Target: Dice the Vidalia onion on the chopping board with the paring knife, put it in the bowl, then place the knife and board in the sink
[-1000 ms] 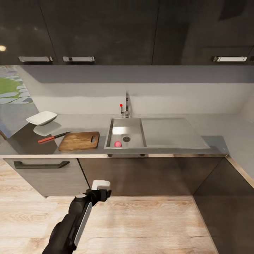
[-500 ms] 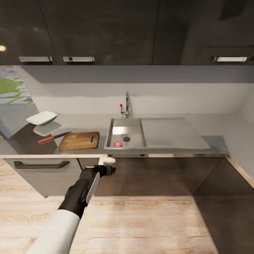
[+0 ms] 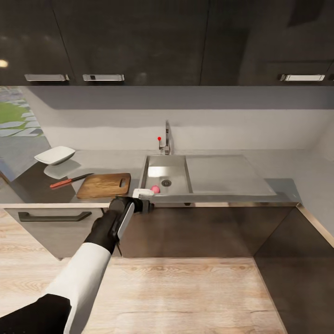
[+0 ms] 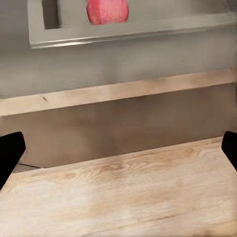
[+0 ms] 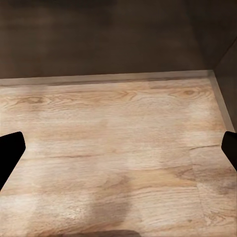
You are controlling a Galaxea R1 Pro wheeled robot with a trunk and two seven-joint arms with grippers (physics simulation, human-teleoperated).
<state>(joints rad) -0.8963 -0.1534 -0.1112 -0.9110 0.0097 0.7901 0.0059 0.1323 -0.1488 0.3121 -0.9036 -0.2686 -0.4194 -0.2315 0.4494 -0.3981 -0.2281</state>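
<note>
The sink (image 3: 167, 175) sits in the middle of the grey bench (image 3: 278, 174), its chrome tap (image 3: 165, 139) with the red dot rising behind the basin and the flat drainboard (image 3: 227, 174) stretching off on its right. Down in the basin, at the front edge and just left of the round drain (image 3: 166, 183), lies the pinkish Vidalia onion (image 3: 155, 189). Left of the sink, close beside it, the wooden chopping board (image 3: 103, 185) rests flat with its handle slot turned toward the basin. Farther left of the sink, the paring knife (image 3: 70, 180) lies at a slant, its dark tip just at the board's corner, and beyond it the white bowl (image 3: 54, 155) stands on the bench, well apart from the sink.

The left pincer (image 3: 143, 194) hangs just in front of the bench, still short of the sink and the onion, holding nothing; in the left wrist view its dark fingertips (image 4: 10, 154) stand wide apart, and the onion (image 4: 107, 11) shows ahead of them. The right pincer's fingertips (image 5: 9, 153) are likewise spread wide and empty, over the wooden floor (image 5: 118, 148) by the dark cabinet fronts (image 5: 103, 39)
</note>
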